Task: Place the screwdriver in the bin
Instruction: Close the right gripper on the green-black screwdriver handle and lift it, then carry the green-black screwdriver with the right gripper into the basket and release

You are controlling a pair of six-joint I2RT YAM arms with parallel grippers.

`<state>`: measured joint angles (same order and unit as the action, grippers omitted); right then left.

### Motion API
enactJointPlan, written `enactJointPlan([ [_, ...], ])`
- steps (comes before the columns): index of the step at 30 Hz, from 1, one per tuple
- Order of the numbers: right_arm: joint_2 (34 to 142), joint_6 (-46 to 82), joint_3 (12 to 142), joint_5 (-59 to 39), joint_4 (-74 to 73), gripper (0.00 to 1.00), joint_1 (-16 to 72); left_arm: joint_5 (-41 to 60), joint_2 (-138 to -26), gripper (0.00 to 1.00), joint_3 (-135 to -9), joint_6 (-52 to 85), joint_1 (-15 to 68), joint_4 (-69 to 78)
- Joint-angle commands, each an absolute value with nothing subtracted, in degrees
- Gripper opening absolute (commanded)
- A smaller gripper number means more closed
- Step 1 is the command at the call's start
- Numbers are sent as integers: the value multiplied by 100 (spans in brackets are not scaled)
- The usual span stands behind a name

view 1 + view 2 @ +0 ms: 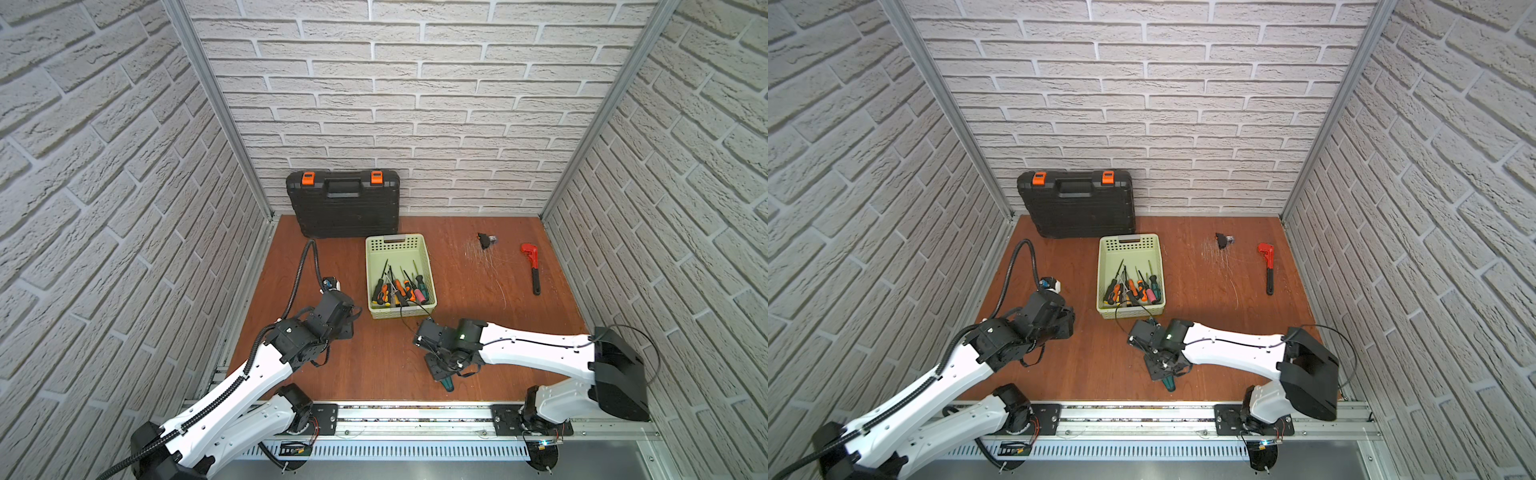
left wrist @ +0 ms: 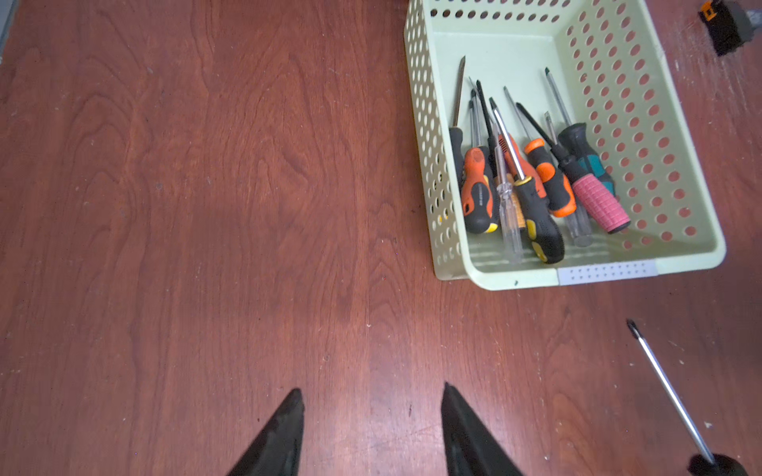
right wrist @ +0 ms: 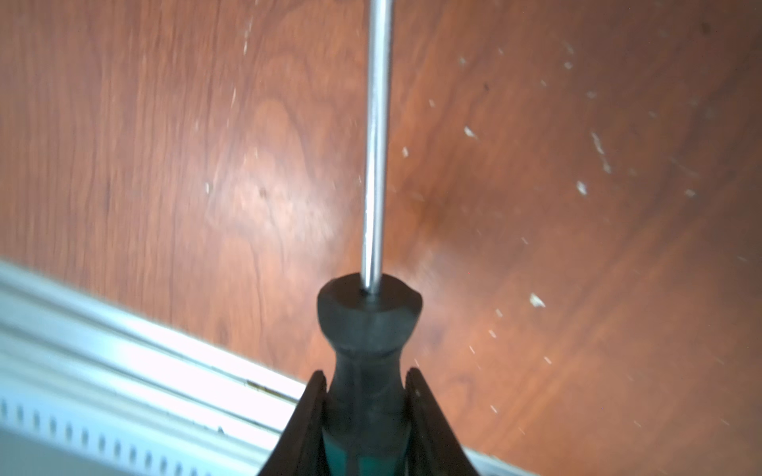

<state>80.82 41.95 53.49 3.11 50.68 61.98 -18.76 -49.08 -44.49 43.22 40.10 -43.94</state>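
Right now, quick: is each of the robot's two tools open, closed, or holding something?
The left tool is open, holding nothing.
The right tool is closed, holding the long steel-shafted screwdriver by its black-and-teal handle.

arms (image 1: 536,347): white shells, black joints | left pincer (image 2: 371,387): black, tapered | conduit (image 1: 296,286): black, ribbed (left arm only)

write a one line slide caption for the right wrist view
Right gripper clamped on the black-and-teal handle of a screwdriver, its steel shaft pointing out over the wooden table.
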Motion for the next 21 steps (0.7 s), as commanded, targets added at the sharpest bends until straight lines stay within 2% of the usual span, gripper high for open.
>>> enactJointPlan([
  [1,7348,3602,5222,30,5646,6,6188,-2020,-4925,55,-4755,4210,3947,-4561],
  [6,6530,3477,5386,-97,5976,6,6179,-2067,-5052,54,-4899,4202,3937,-4431],
  [10,6480,3594,5940,170,5708,6,6017,-2048,-5249,55,-5011,4090,3920,-4350],
  [16,7650,3402,7199,-397,4927,6,4974,-2019,-5423,54,-5109,3984,3902,-4235],
  [21,9232,2864,8675,-582,4790,6,4253,-2013,-5177,54,-4953,4139,3894,-4250],
])
